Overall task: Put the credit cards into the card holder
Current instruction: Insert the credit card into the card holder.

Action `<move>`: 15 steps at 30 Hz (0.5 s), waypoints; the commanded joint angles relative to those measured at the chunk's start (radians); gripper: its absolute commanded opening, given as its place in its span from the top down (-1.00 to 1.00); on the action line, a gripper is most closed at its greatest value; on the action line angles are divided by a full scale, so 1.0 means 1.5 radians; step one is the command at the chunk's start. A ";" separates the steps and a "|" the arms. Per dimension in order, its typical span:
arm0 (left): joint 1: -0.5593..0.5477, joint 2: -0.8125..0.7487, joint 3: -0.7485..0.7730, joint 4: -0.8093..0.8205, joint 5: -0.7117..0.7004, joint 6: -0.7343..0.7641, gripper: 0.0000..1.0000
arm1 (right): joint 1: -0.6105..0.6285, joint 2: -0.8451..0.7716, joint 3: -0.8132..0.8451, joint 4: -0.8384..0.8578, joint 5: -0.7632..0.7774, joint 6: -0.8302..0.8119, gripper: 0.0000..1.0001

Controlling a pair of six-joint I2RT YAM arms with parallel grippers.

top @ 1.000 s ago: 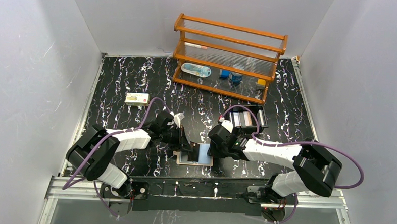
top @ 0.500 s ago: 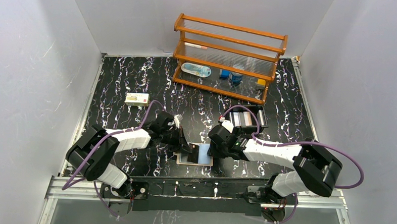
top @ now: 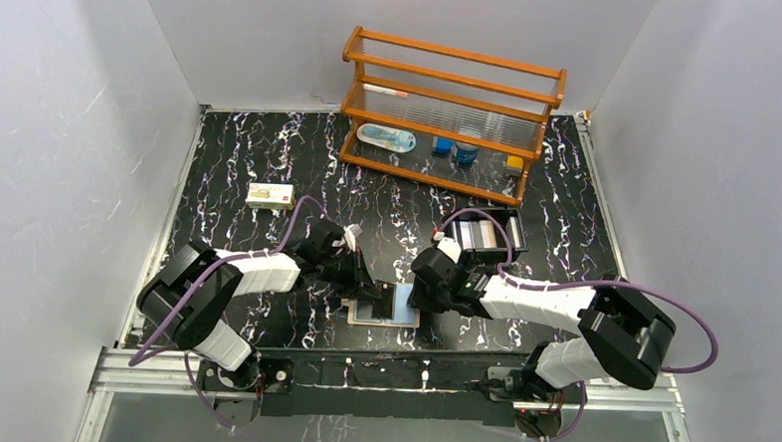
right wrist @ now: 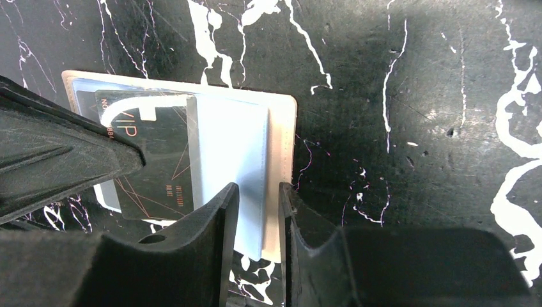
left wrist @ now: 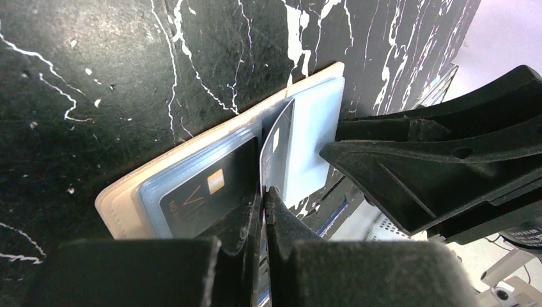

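Observation:
The tan card holder (top: 358, 318) lies open near the table's front edge. My left gripper (top: 380, 298) is shut on a thin clear inner sleeve (left wrist: 276, 144) and holds it upright over the holder's spine. A black VIP card (left wrist: 192, 201) sits in the left half, also seen in the right wrist view (right wrist: 153, 160). A light blue credit card (right wrist: 233, 147) lies on the right half (left wrist: 313, 141). My right gripper (right wrist: 259, 192) hovers over that card's right edge and the tan rim (right wrist: 281, 128), jaws a narrow gap apart and empty. The yellowish card is out of view.
A wooden rack (top: 449, 114) with small items stands at the back. A small white box (top: 270, 196) lies at the left. A black open case (top: 486, 235) sits behind my right arm. The table's front rail (top: 380, 370) runs just below the holder.
My left gripper has barely moved and still holds the sleeve upright over the holder, covering part of the blue card. The right arm has barely moved.

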 commanded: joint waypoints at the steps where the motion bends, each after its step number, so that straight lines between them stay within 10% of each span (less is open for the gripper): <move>1: -0.005 0.024 -0.003 0.012 -0.034 -0.001 1.00 | 0.004 0.001 -0.017 0.014 0.014 0.006 0.24; 7: -0.014 0.026 0.000 0.004 -0.043 -0.010 0.87 | 0.003 0.001 -0.017 0.015 0.014 0.008 0.22; 15: -0.018 -0.022 0.025 -0.095 -0.093 0.004 0.18 | 0.004 -0.022 -0.017 -0.007 0.029 0.007 0.28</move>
